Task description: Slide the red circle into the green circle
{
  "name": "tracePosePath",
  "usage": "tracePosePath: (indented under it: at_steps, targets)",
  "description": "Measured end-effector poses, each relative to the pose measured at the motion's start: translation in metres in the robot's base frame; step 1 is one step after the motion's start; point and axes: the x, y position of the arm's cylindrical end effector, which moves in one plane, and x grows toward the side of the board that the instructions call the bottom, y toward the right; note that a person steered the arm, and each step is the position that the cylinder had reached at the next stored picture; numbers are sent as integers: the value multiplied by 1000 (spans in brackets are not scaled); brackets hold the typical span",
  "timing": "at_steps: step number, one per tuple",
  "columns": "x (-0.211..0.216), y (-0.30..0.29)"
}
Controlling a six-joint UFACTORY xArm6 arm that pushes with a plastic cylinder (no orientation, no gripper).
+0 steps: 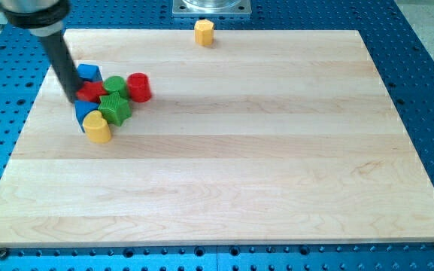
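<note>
1. Camera view: my tip (pixel 74 100) is a bare dark rod end with no jaws, so it holds nothing. It stands at the left edge of a cluster of blocks near the view's upper left, touching or just beside a flat red block (pixel 91 92) whose shape I cannot make out.
2. The red circle (pixel 139 87) sits at the right side of that cluster, an upright cylinder on the wooden board (pixel 224 173).
3. The green circle (pixel 114 84) is just left of the red circle; the two look to be touching or nearly so.
4. A green star-shaped block (pixel 115 108) lies just below the green circle, close against it.
5. A blue block (pixel 89 73) sits at the cluster's top left, beside my rod; its exact shape is unclear.
6. A second blue block (pixel 86 111) lies at the lower left, right under my tip.
7. A yellow block (pixel 97 127), rounded, sits at the bottom of the cluster, touching the second blue block.
8. Another yellow block (pixel 204 32) stands alone near the board's top edge, well apart from the rest.
9. No container shows; every block rests directly on the board.
</note>
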Motion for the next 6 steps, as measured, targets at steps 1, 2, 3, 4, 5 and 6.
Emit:
tracePosePath:
  at_steps: [1,2,3,4,5,6]
  targets:
    - [-12,13]
    - [-41,11]
    - [-47,73]
    - [-40,83]
    - [-32,83]
    - [-14,92]
